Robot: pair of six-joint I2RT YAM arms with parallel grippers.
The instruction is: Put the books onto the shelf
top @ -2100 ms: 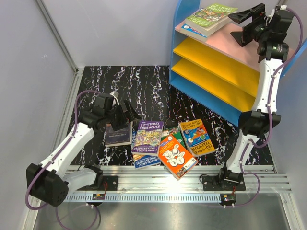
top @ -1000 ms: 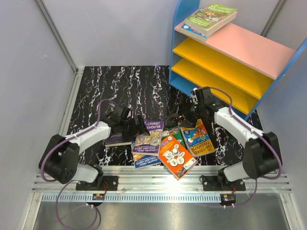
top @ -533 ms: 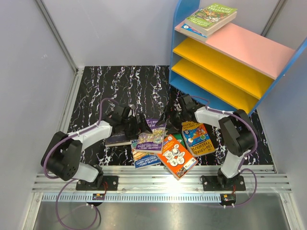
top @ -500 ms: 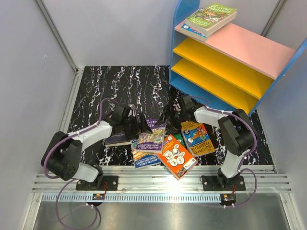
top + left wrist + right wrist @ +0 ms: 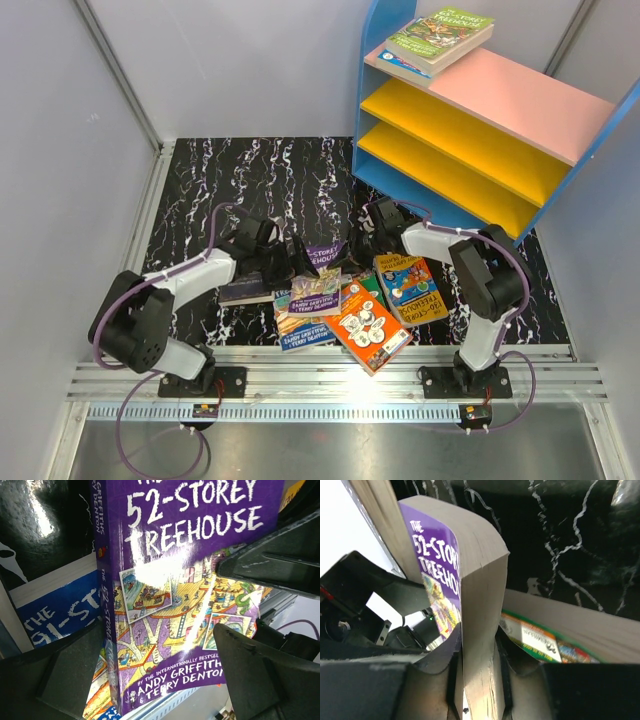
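Observation:
A purple "52-Storey Treehouse" book (image 5: pixel 320 278) is tilted up off the pile of books. My right gripper (image 5: pixel 354 246) is shut on its right page edge, and the right wrist view shows both fingers clamped on the pages (image 5: pixel 480 680). My left gripper (image 5: pixel 296 258) is open at the book's near-left side. In the left wrist view the purple cover (image 5: pixel 175 580) lies between its spread fingers (image 5: pixel 50 680). A dark brown book (image 5: pixel 243 288), a blue one (image 5: pixel 300 336), an orange one (image 5: pixel 368 325) and a blue-orange one (image 5: pixel 410 290) lie on the table. The shelf (image 5: pixel 520 95) stands at the back right.
Two books (image 5: pixel 440 35) lie on the shelf's pink top at its left end. A green-edged book (image 5: pixel 540 640) lies just under the lifted purple one. Grey walls close in the left and back sides, and a metal rail (image 5: pixel 330 375) runs along the near edge.
My right gripper has closed on the purple book's right edge. The book has tipped up and shifted slightly toward the right arm. My left gripper stays open and has moved lower.

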